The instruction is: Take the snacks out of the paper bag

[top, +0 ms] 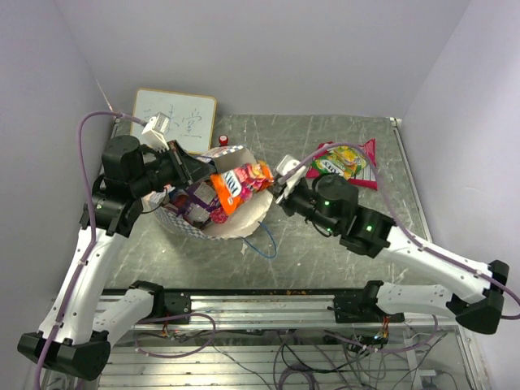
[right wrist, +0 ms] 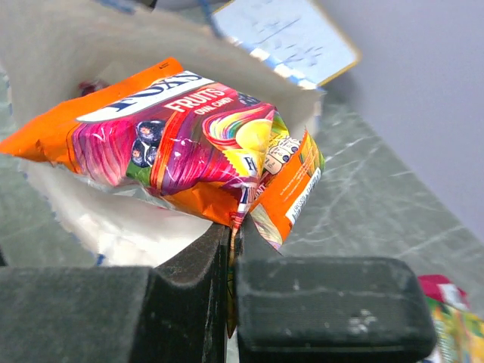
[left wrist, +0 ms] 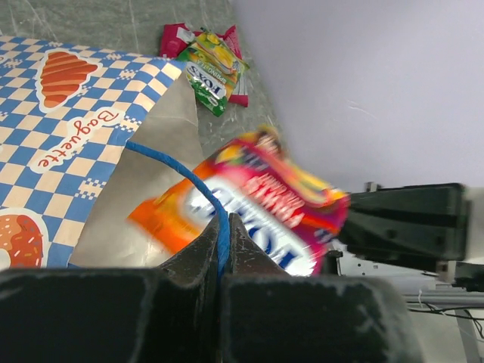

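The paper bag (top: 237, 221) stands upright mid-table with its mouth open; its checkered side shows in the left wrist view (left wrist: 60, 128). My left gripper (top: 197, 172) is shut on the bag's blue cord handle (left wrist: 198, 193) and holds the mouth up. My right gripper (top: 280, 185) is shut on the edge of an orange-yellow snack packet (top: 238, 185), lifted out above the bag's mouth; it also shows in the right wrist view (right wrist: 181, 144) and the left wrist view (left wrist: 257, 200). More packets (top: 199, 207) stay inside the bag. A green-yellow packet (top: 343, 162) lies on a pink one on the table at right.
A framed whiteboard (top: 175, 120) leans at the back left. A small red knob (top: 223, 140) stands behind the bag. The bag's other blue cord (top: 264, 240) loops on the table in front. The table's metal rail (top: 268, 305) runs along the near edge.
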### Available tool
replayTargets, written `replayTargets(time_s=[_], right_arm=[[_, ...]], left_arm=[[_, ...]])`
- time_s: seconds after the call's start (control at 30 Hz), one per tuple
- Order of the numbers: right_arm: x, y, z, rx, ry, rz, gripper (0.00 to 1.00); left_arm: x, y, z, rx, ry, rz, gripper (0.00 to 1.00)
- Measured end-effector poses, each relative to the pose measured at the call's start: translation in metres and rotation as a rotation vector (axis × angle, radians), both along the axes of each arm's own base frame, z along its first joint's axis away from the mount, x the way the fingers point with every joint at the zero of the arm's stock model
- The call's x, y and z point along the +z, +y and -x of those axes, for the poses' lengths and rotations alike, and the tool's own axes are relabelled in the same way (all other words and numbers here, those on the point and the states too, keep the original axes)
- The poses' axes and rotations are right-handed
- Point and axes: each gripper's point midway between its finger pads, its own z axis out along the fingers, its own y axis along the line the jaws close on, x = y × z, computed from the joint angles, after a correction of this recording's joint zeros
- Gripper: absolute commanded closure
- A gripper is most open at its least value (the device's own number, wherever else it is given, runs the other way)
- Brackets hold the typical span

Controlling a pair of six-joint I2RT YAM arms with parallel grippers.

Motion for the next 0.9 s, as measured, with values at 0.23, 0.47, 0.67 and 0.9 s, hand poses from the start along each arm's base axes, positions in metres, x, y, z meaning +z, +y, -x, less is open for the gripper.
replayTargets(time_s=[0.23, 0.47, 0.67, 0.9], right_arm=[[0.052, -0.056, -0.016, -0.217, -0.169, -0.053, 1.00], [0.050, -0.126, -0.062, -0.562, -0.241, -0.080, 1.00], [0.035, -0.209, -0.115, -0.904, -0.225, -0.064, 1.00], [-0.045, -0.290, -0.187, -1.151, -0.060, 0.127, 1.00]], left_arm=[[-0.006, 0.003, -0.016, 0.040, 0.031, -0.031, 0.93], [-0.018, 0.010, -0.021, 0.081, 0.073, -0.087, 0.93], [-0.023, 0.012, -0.022, 0.078, 0.084, -0.118, 0.93], [-0.019, 0.007, -0.019, 0.042, 0.068, -0.106, 0.93]])
